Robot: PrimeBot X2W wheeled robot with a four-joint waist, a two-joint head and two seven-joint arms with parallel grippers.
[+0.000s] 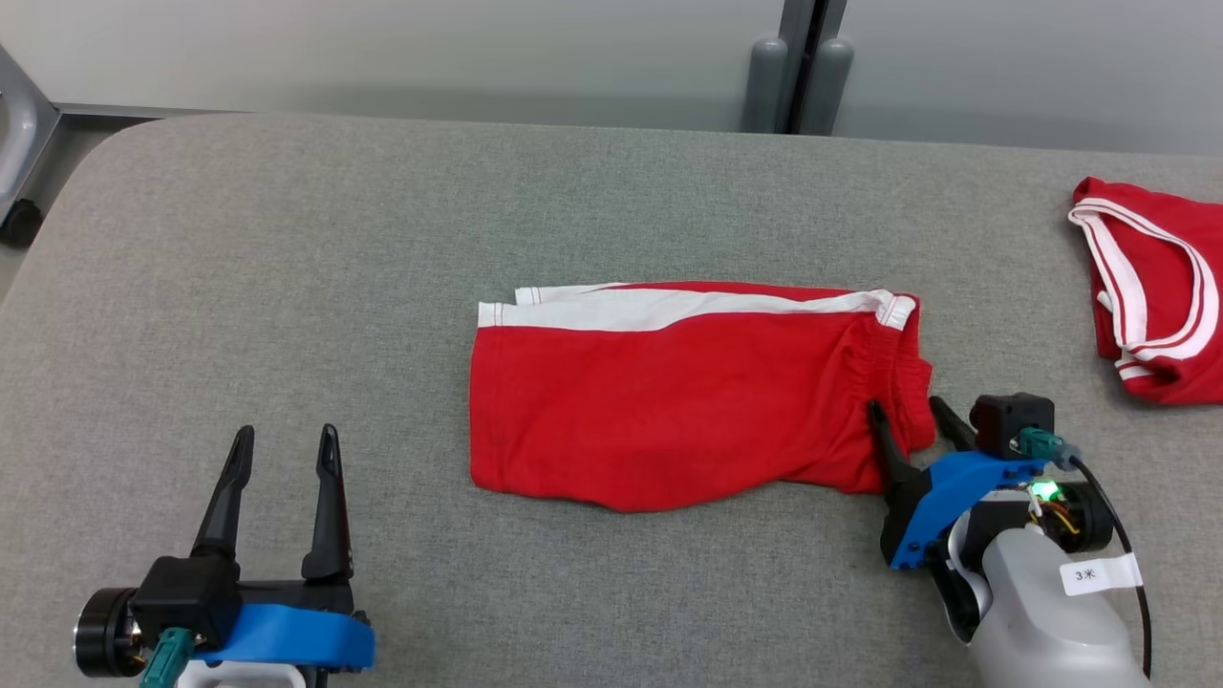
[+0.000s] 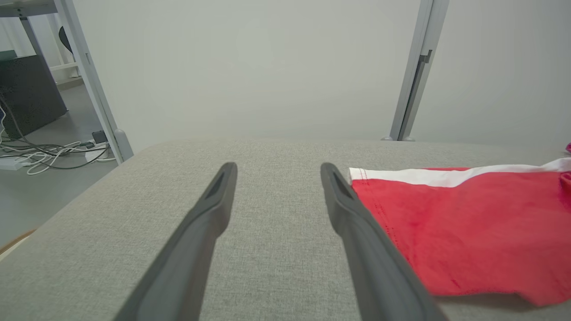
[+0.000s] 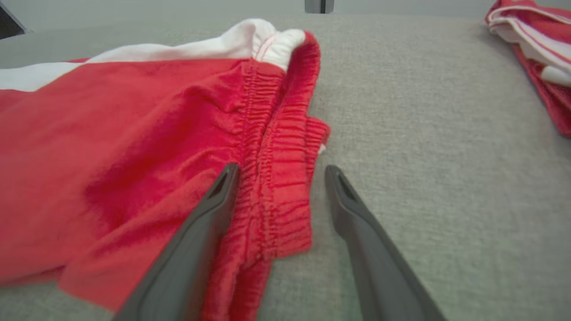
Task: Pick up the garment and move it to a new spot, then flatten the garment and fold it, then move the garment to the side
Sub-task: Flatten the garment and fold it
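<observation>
Red shorts (image 1: 688, 401) lie folded on the bench (image 1: 287, 239); left tool (image 1: 288, 432) gapes empty, right tool (image 1: 906, 405) likewise, astride the waistband (image 3: 276, 147), where a one-layer pinch might undo the fold.

The grey, cloth-covered desk (image 1: 287, 287) has rounded far corners. Near its middle lie red shorts (image 1: 688, 401) with a white stripe, spread flat. Well apart, at its right edge, lies a second red garment (image 1: 1161, 306) with white trim.

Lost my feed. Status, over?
Left gripper open, idle left of red shorts. Right gripper open, straddling their waistband corner. Shorts flat, middle of table. Second red garment far right, not obstructing.
</observation>
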